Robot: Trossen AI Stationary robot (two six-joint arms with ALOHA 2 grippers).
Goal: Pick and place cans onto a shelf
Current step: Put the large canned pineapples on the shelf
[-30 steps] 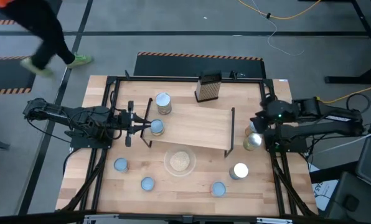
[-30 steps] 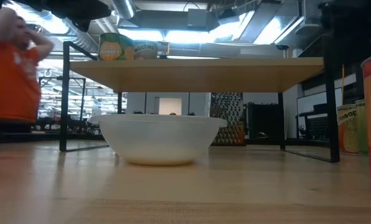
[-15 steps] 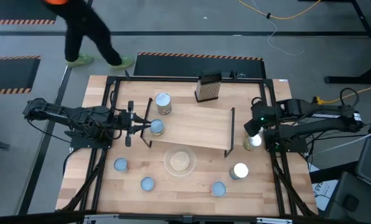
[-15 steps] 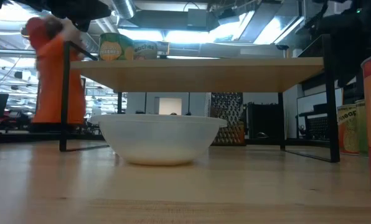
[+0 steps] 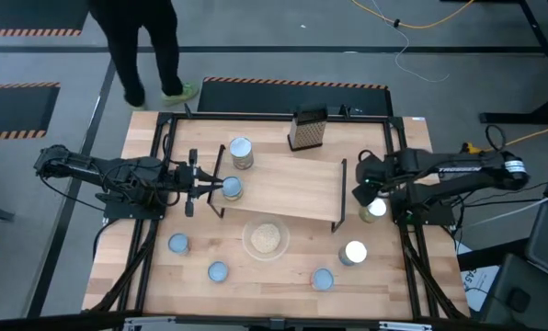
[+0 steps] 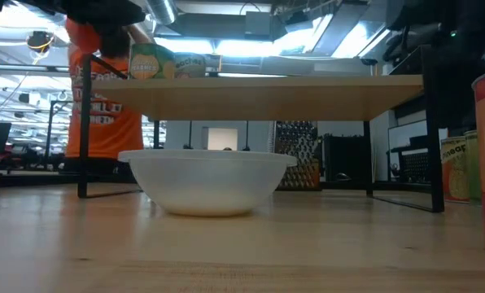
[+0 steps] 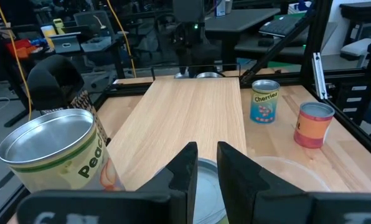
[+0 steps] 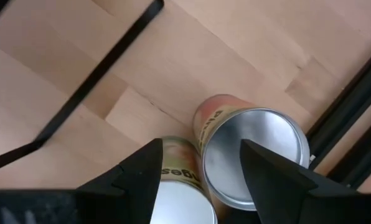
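Our right gripper point(image 8: 198, 168) hung open over two cans point(image 8: 254, 149) beside the shelf point(image 5: 283, 188); we judged centring on one best. Left gripper point(image 7: 202, 165) stayed open at a shelved can point(image 5: 231, 188).

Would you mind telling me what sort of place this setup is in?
Probably a robotics lab or workshop: a black-railed wooden table on a grey floor with hazard-striped mats, loose yellow cables, and desks with monitors behind.

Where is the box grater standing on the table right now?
In the high view the box grater stands at the table's far edge, just beyond the shelf, right of the can on the shelf's far left corner.
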